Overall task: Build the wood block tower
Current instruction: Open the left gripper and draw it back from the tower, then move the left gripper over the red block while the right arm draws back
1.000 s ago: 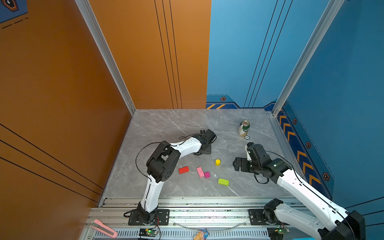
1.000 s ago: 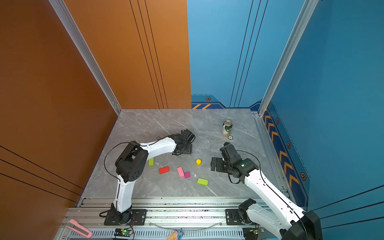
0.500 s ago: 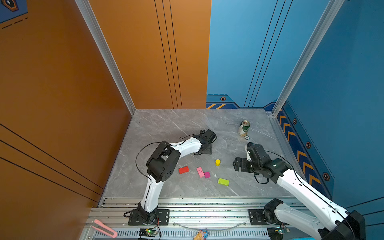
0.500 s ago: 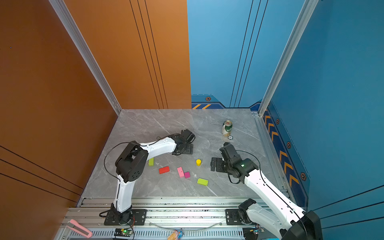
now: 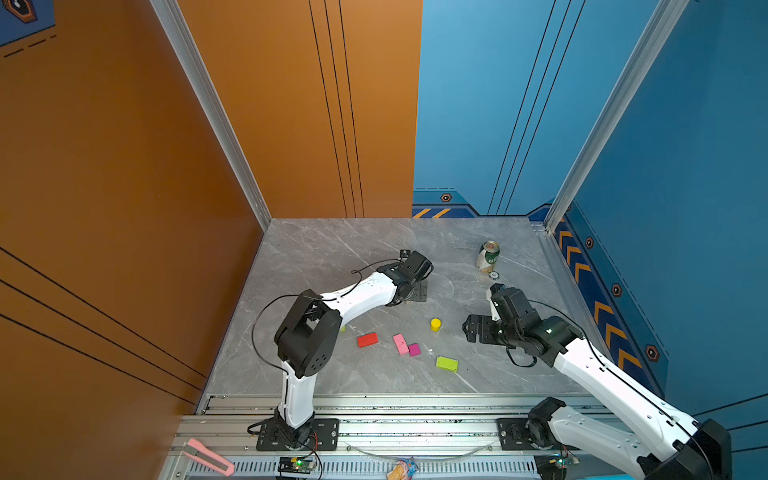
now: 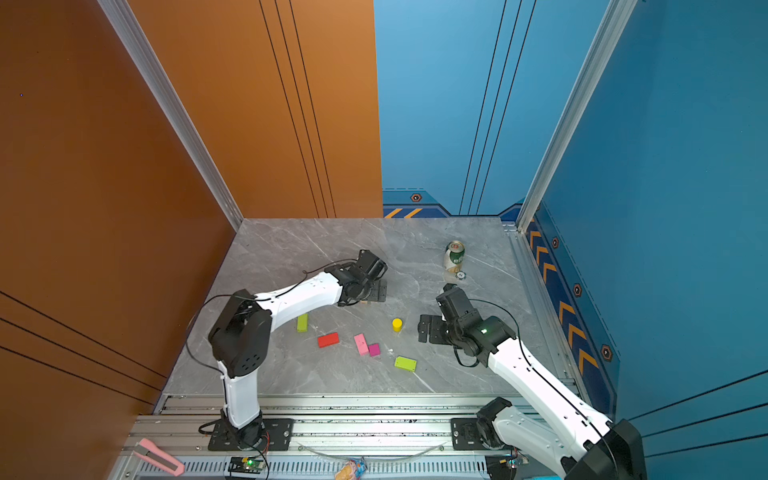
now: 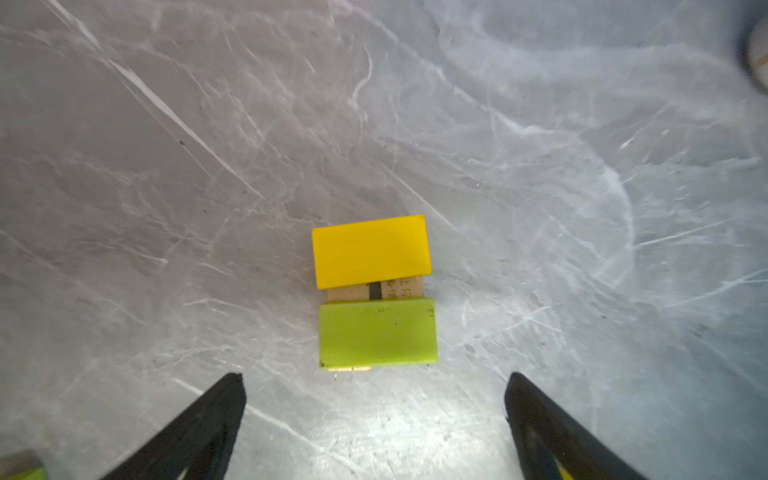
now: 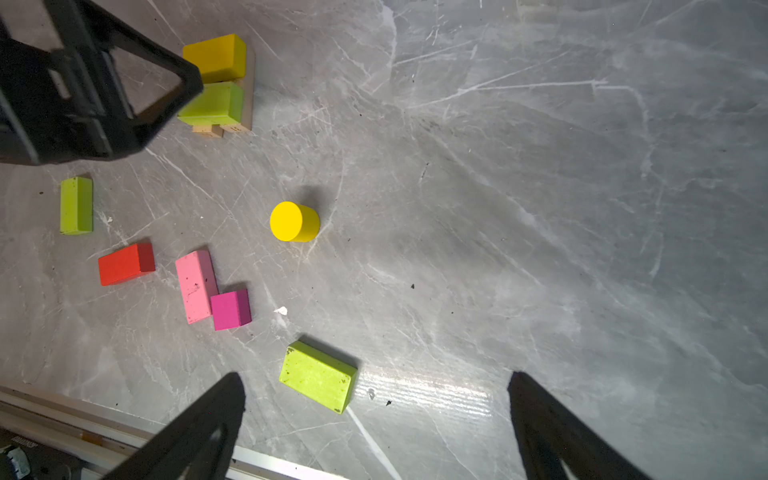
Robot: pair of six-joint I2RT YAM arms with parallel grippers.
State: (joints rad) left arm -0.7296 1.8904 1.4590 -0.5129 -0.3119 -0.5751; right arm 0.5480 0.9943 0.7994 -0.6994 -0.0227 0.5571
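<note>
Currently the left arm [image 5: 357,293] is stretched out over the table [image 5: 316,257]; the left gripper [image 7: 375,377] is pointed down, spread wide and empty, over the tower [image 7: 374,316], where a yellow block [image 7: 371,251] and a green block [image 7: 377,336] are laid across two tan bars [image 7: 347,293]; the right gripper [image 8: 375,375] is likewise spread wide, empty, above loose blocks [image 8: 195,286].

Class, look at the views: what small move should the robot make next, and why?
Probably raise the left gripper and back it away: its jaws stand open, the yellow block and lime-green block already lie across the tan bars, and the red block lies loose.
</note>
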